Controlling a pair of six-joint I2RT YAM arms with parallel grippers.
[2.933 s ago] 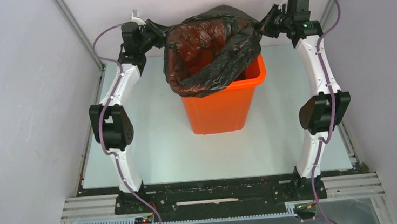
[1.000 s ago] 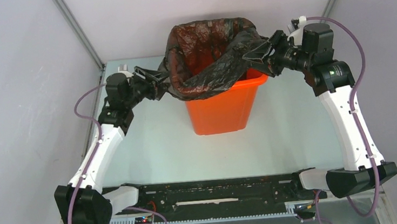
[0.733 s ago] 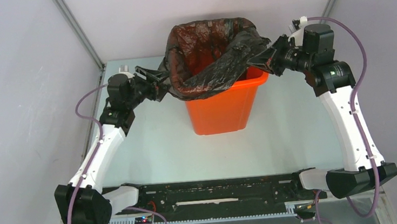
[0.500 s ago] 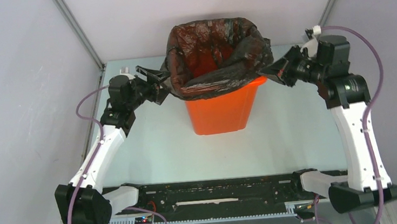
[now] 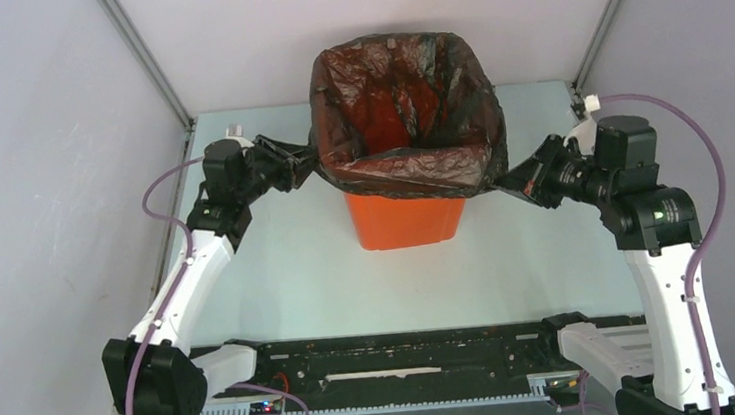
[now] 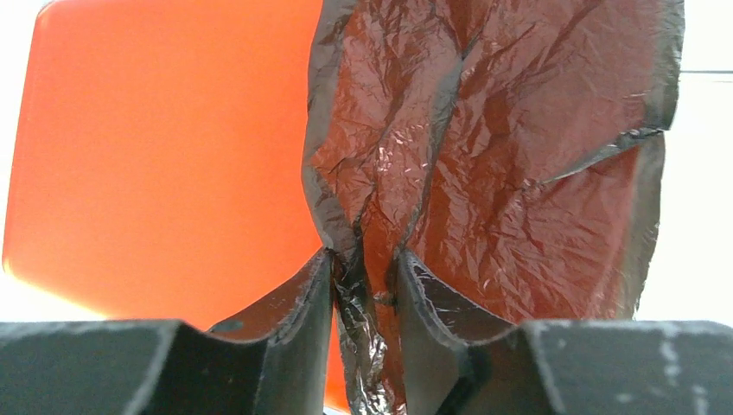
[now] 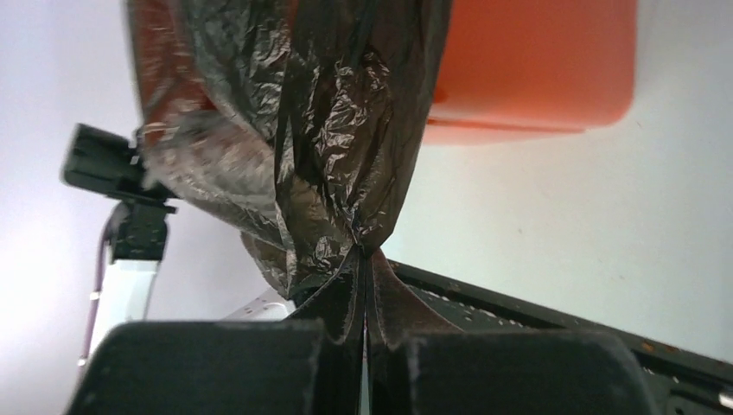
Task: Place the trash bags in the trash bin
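Note:
The black trash bag (image 5: 403,104) lines the orange trash bin (image 5: 405,220), its mouth spread open and its edge folded down over the rim on all sides. My left gripper (image 5: 307,159) is closing on the bag's left edge beside the bin; in the left wrist view (image 6: 365,275) a strip of film (image 6: 484,164) runs between the jaws, with the bin wall (image 6: 164,164) behind. My right gripper (image 5: 508,179) is shut on the bag's front right corner, pulled low outside the bin; in the right wrist view (image 7: 365,259) the film (image 7: 337,130) bunches into the jaws under the bin (image 7: 536,69).
The bin stands at the middle back of the pale table (image 5: 509,265). White enclosure walls close in at left, right and back, with metal posts (image 5: 145,56) at the back corners. The black base rail (image 5: 406,350) runs along the near edge.
My right gripper has swung from the bin's back right down to its front right, pulling the bag's edge over the front rim. The bag mouth now spreads square. The left gripper moved toward the front too.

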